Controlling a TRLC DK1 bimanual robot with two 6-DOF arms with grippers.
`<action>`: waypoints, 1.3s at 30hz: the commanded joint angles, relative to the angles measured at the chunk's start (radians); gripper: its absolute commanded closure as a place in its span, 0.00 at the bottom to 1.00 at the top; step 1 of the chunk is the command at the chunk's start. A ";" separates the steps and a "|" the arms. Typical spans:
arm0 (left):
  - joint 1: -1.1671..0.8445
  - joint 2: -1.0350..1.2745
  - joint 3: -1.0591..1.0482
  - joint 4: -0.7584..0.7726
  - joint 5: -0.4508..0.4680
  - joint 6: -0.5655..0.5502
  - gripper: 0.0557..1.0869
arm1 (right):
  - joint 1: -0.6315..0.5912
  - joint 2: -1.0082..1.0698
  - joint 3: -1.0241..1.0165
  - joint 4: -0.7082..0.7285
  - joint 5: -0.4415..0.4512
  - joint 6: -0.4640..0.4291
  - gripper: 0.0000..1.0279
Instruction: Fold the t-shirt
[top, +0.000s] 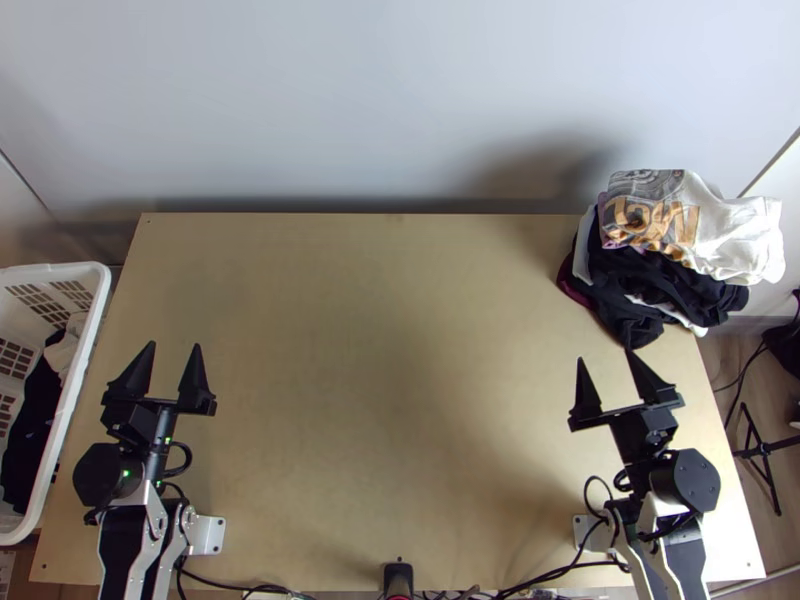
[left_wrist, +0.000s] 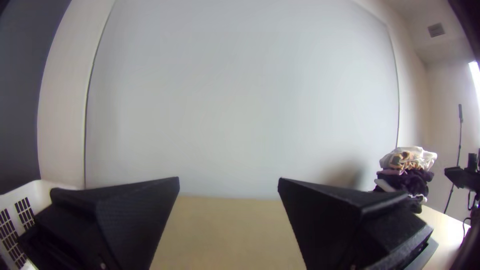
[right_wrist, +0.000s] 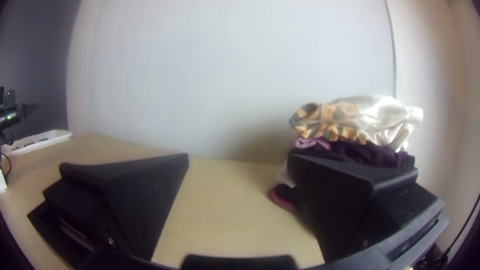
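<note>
Upper right, cloth pile (top: 640, 290): lay bunched beneath white cloth (top: 740, 230)
Lower left, left gripper (top: 174, 344): gaped wide
Lower right, right gripper (top: 604, 353): gaped

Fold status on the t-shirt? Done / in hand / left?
Done: no fold I can confirm; the white printed garment lies bunched on the dark clothes at the table's far right.
In hand: nothing; left gripper and right gripper both stand open.
Left: probably everything: pick a shirt from that pile or the white basket, spread it, fold it.
</note>
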 joint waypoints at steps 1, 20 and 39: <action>0.012 -0.087 -0.013 -0.161 0.001 -0.009 0.05 | -0.018 -0.015 -0.006 -0.137 -0.005 0.048 0.09; -0.017 -0.118 -0.013 -0.433 -0.049 0.005 0.05 | -0.109 -0.010 -0.013 -0.229 -0.013 0.181 0.06; -0.008 -0.119 -0.013 -0.434 -0.052 0.002 0.05 | -0.141 -0.012 -0.013 -0.229 -0.005 0.181 0.04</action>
